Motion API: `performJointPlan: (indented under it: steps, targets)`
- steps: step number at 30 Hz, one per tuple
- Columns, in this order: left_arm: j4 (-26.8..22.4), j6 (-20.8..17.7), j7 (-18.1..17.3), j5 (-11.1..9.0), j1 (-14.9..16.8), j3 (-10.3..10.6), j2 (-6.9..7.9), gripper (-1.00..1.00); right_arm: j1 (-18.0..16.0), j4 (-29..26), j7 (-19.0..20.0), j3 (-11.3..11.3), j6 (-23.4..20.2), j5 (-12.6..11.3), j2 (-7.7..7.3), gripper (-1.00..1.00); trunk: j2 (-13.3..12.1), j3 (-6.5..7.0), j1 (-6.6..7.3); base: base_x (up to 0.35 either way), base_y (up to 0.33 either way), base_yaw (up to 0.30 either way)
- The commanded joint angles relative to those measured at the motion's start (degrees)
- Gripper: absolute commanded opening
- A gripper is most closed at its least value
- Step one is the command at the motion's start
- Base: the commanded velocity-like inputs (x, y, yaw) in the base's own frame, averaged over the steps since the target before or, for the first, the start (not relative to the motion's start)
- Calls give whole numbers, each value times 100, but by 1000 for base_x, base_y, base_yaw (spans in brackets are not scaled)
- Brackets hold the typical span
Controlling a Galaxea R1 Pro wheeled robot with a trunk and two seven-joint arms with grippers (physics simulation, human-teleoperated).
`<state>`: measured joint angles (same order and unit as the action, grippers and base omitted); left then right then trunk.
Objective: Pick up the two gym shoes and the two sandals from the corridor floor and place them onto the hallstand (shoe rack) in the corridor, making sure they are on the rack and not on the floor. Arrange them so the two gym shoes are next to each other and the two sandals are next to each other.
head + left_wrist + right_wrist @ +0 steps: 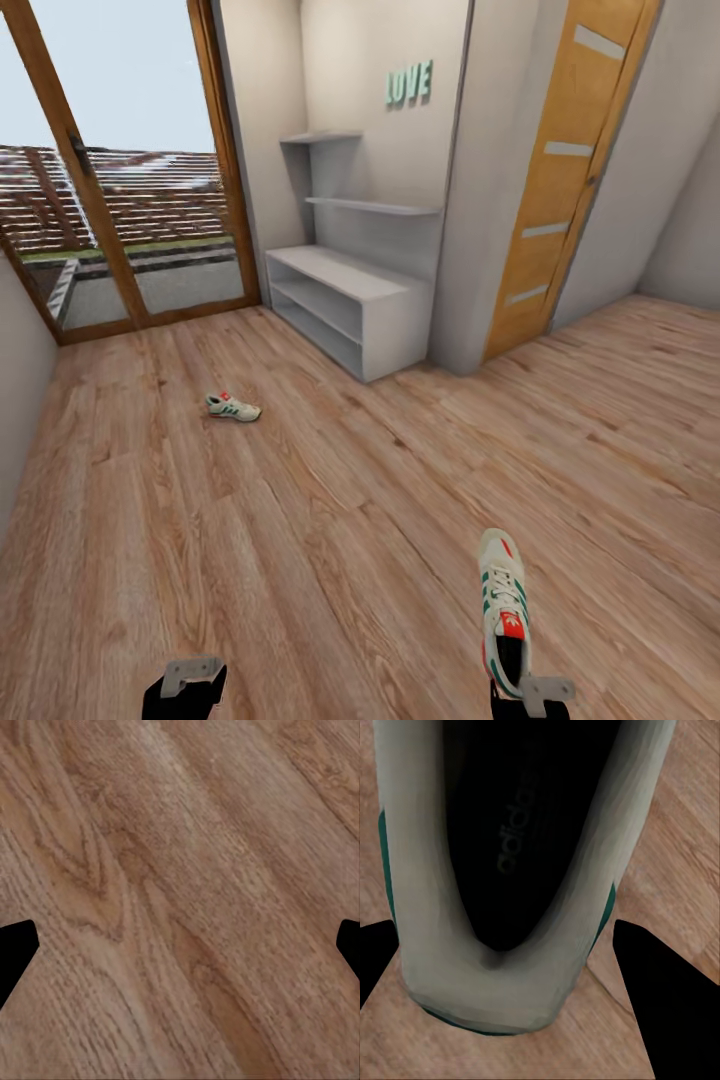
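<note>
One cream-white gym shoe (233, 407) with green stripes lies on the corridor floor (330, 520), left of the hallstand (345, 290). The other gym shoe (503, 610) points away from me at the lower right, its heel in my right gripper (530, 695). In the right wrist view both fingers press the sides of this shoe's heel (495, 990), so the right gripper (506, 967) is shut on it. My left gripper (190, 685) hangs open over bare planks, its fingertips (15, 945) spread wide and the left gripper (180, 945) empty. The sandals are out of view.
The pale grey hallstand stands against the back wall with two staggered wall shelves (370, 205) above it. A glass door with a wooden frame (120, 180) is at the left, an orange wooden door (560, 180) at the right.
</note>
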<state>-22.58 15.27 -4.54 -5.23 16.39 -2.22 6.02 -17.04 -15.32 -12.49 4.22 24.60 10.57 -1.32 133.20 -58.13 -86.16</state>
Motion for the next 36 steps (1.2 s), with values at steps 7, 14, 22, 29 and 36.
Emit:
performJointPlan:
  steps: [7, 14, 22, 29, 36]
  targets:
    - [26, 11, -47, -57, 5, -19, -4, 100, -1, 3, -8, 44, 19, 59, 8, -100, 2, -5, -2, 322, 142, 252]
    - [30, 11, -47, -57, 5, -19, 2, 100, -3, 10, -8, 44, 19, 59, 9, -100, 2, -5, -2, 315, 152, 276]
    - [34, 11, -47, -55, 5, -16, -3, 100, -3, 11, -8, 44, 19, 59, 9, -100, 2, -5, -2, 299, 178, 275]
    - [34, 11, -47, -51, 5, -16, -5, 100, -3, 11, -8, 44, 19, 59, 9, -100, 2, -5, -2, 306, 158, 46]
    - [34, 11, -47, -53, 5, -16, -5, 100, -2, 11, -8, 44, 17, 59, 9, -100, 2, -5, -2, 331, 94, 1]
